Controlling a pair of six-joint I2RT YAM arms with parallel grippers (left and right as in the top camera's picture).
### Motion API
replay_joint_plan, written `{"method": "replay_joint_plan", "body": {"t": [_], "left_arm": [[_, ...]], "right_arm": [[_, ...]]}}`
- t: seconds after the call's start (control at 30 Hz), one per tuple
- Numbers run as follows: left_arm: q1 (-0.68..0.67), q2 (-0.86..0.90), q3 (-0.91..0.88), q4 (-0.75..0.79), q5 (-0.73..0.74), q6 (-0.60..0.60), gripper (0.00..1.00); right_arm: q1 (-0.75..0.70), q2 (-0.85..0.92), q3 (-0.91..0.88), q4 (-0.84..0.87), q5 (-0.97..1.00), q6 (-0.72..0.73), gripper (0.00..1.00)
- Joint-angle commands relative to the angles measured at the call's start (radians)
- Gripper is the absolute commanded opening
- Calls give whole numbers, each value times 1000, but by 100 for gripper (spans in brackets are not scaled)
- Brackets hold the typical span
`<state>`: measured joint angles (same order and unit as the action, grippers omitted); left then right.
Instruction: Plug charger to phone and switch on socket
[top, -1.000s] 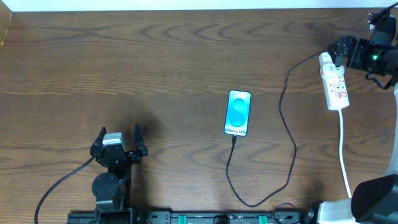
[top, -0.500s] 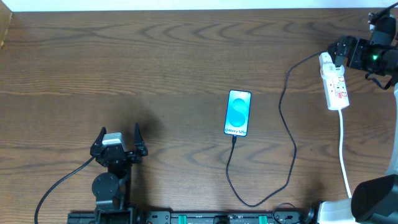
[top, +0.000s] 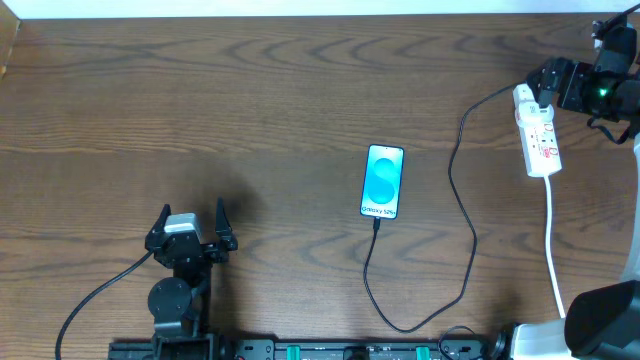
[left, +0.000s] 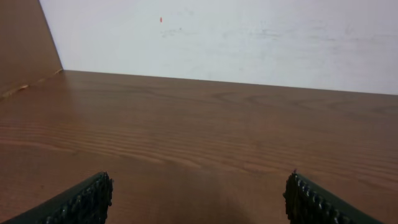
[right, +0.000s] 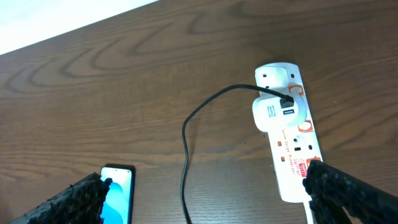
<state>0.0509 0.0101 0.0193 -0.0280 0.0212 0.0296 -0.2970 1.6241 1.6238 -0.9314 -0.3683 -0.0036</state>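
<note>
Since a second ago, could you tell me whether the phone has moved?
No; the phone lies just as far left of the socket as before.

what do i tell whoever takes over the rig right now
left pincer: open, empty, at the near left of the table.
right pincer: open, empty, by the far end of the socket at the far right.
phone: flat mid-table, screen lit.
charger: one end in the white adapter on the socket, tip appears seated in the phone's near edge.
done: plugging in, it seems.
left: press the socket's switch; whether it is already on cannot be told.
</note>
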Motion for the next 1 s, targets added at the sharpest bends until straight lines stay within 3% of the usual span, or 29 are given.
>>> {"method": "replay_joint_plan", "body": {"t": [0.0, 0.53, 0.73, 0.97], "left_arm": [[6, -6, -15, -43, -5, -4, 88], [6, -6, -15, -43, -5, -4, 88], [6, -6, -15, -43, -5, -4, 88], [6, -6, -15, -43, -5, -4, 88]], "right_arm": [[3, -2, 3, -3, -4, 10, 99], [14, -50, -8, 16, 61, 3, 99], [106, -184, -197, 275, 168, 3, 99], [188, -373, -642, 816, 186, 8, 99]]}}
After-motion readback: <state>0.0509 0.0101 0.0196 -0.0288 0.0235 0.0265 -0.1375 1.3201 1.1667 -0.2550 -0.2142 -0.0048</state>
